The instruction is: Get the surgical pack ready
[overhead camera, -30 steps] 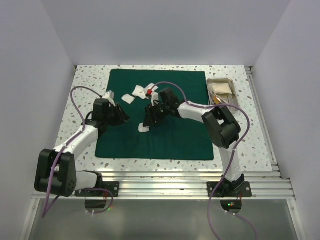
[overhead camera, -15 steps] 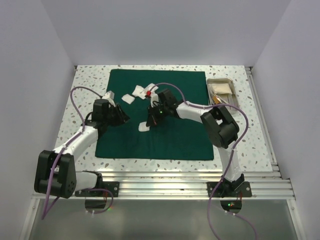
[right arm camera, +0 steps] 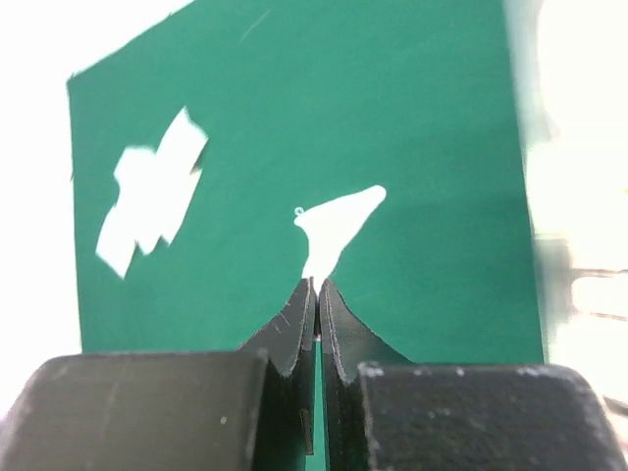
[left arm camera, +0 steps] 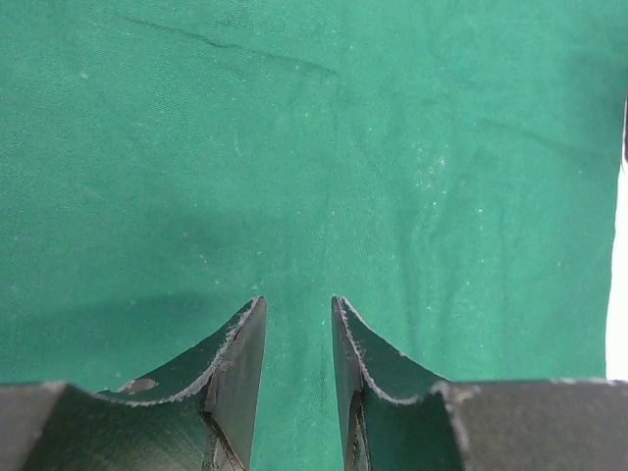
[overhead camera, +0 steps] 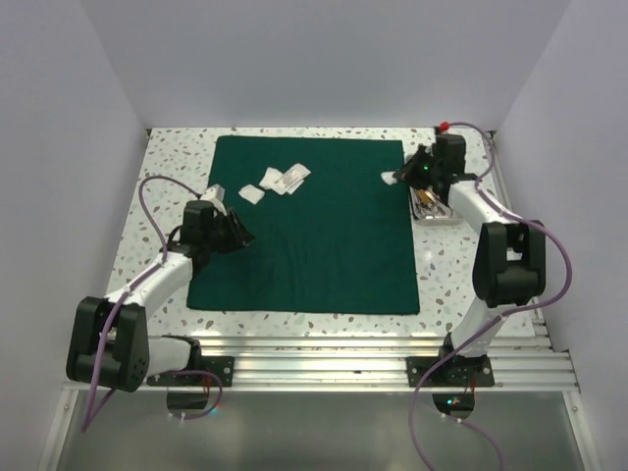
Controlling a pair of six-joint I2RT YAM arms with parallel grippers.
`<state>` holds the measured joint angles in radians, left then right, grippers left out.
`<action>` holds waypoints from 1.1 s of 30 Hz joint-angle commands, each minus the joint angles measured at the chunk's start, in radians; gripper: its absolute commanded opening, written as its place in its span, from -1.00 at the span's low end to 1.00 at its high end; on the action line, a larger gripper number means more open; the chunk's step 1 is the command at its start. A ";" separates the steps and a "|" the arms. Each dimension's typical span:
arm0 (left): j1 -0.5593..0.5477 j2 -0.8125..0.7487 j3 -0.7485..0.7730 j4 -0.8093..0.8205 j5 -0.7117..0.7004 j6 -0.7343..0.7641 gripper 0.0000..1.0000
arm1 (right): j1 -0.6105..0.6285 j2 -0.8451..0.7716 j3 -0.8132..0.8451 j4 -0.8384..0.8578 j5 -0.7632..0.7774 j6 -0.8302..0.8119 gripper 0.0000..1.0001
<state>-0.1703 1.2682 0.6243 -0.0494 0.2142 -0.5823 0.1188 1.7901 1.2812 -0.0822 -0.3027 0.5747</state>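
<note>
Jaws of the right gripper are pressed together on the corner of a white gauze pad, which sticks out ahead of the fingertips in a bent point. From above, this gripper hangs at the right edge of the drape, toward the back, with the pad just beside the tray. Jaws of the left gripper stand partly apart with nothing between them, only green cloth below. In the top view it is over the left part of the drape.

That drape is dark green and lies flat and square in the middle of the table. More pads lie on its back left part: an overlapping pair, and one alone just to their left.

On the table just right of the drape stands the steel tray, most of it under the right arm. In it lie steel instruments, their details too hidden and too small to tell. In the right wrist view it is only a washed-out blur at the right edge.

White with grey flecks, the table shows as a border around the drape. An aluminium rail runs along its near edge, where both arm bases are bolted. Purple cables loop beside each arm. Plain pale walls close in the left, back and right sides.
</note>
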 commanded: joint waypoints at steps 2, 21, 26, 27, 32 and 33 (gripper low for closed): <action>0.006 -0.039 -0.011 0.075 0.014 0.030 -0.26 | -0.091 -0.046 -0.025 -0.010 0.141 0.099 -1.00; 0.006 -0.058 -0.024 0.111 0.002 0.027 -0.25 | -0.199 -0.023 -0.017 -0.123 0.369 0.091 -0.24; 0.006 -0.055 -0.015 0.126 -0.027 0.006 -0.23 | -0.191 -0.064 -0.020 -0.117 0.389 0.079 0.05; 0.006 -0.050 -0.008 0.129 -0.036 0.001 -0.21 | -0.179 -0.081 -0.017 -0.116 0.390 0.065 0.05; 0.014 0.039 0.081 0.121 -0.087 -0.036 -0.09 | -0.076 -0.104 0.029 -0.128 0.389 -0.002 0.07; 0.014 0.057 0.093 0.134 -0.090 -0.043 -0.05 | -0.036 -0.104 0.029 -0.122 0.381 -0.016 0.07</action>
<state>-0.1680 1.2804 0.6415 0.0227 0.1650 -0.5945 -0.0063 1.7519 1.2640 -0.2245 0.0708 0.6186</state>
